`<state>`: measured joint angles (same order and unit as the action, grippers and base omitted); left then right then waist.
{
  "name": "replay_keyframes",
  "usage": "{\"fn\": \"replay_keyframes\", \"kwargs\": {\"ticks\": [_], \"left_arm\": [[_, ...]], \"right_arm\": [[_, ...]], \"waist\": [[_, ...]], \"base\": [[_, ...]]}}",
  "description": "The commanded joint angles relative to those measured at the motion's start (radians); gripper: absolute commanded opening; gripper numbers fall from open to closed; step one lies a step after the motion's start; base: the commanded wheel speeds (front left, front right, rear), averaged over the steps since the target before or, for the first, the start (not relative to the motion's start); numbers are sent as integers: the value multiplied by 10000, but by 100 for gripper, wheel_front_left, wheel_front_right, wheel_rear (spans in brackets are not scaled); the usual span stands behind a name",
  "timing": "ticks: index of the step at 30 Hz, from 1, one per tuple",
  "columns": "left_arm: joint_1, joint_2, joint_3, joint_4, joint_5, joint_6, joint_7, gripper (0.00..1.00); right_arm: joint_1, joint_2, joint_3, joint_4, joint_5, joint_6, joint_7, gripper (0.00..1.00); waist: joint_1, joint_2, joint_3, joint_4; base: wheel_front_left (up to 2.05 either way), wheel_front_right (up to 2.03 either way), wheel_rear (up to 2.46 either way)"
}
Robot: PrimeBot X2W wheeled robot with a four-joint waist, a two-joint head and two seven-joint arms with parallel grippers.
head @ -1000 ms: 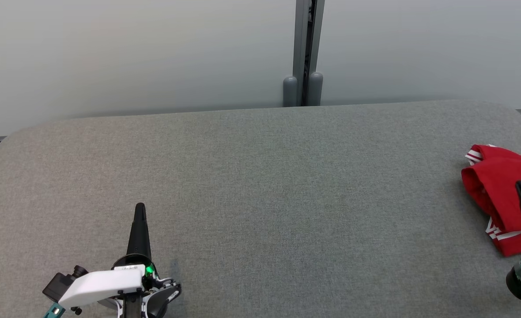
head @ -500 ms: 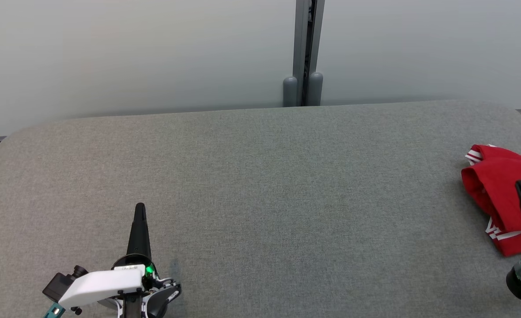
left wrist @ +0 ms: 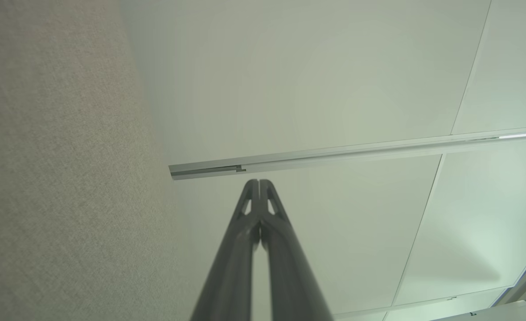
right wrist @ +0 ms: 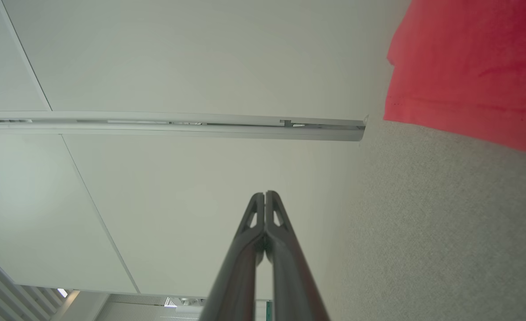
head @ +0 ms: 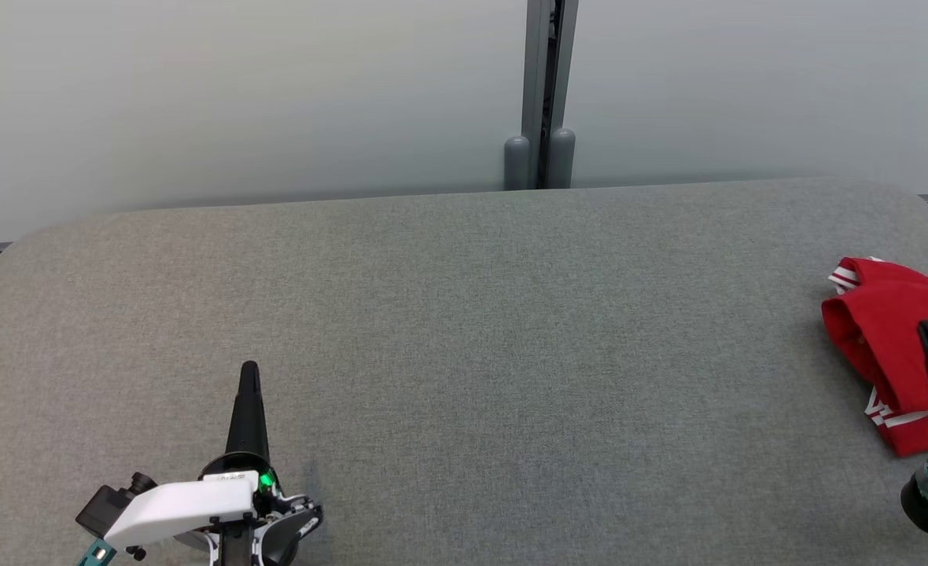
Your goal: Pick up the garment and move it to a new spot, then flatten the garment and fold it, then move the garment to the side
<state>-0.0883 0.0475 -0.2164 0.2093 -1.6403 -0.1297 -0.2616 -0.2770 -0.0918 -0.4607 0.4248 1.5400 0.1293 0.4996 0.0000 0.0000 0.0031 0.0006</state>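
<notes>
A red garment (head: 881,330) with white striped trim lies bunched at the far right of the grey felt table (head: 464,330), partly cut by the head view's edge. It also fills the top right corner of the right wrist view as a red garment (right wrist: 472,67). My right gripper (head: 926,330) hovers in front of it, fingers together, holding nothing; in its wrist view the right gripper (right wrist: 265,194) is shut. My left gripper (head: 249,368) rests at the lower left, far from the cloth, and in its wrist view the left gripper (left wrist: 259,182) is shut and empty.
A pale wall with a grey vertical post (head: 544,94) stands behind the table's far edge. The table's rounded corners show at back left and back right.
</notes>
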Motion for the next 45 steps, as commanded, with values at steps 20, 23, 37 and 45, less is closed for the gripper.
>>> {"fn": "replay_keyframes", "kwargs": {"ticks": [20, 23, 37, 45], "left_arm": [[-135, 20, 35, 26, -72, -46, -5, 0], [-135, 21, 35, 26, -72, -46, -5, 0], [-135, 21, 35, 27, -72, -47, -5, 0], [-135, 21, 34, 25, -72, -47, -5, 0]], "right_arm": [[52, -70, 22, -16, 73, 25, -57, 0], [53, -72, 29, -15, 69, 25, -60, 0], [60, -82, 37, -15, 91, 25, -64, 0], [64, -87, 46, -14, 93, 25, -71, 0]], "waist": [[0, 0, 0, 0], [0, 0, 0, 0], [0, 0, 0, 0], [0, 0, 0, 0]], "base": [[0, 0, 0], [0, 0, 0], [0, 0, 0], [0, 0, 0]]}}
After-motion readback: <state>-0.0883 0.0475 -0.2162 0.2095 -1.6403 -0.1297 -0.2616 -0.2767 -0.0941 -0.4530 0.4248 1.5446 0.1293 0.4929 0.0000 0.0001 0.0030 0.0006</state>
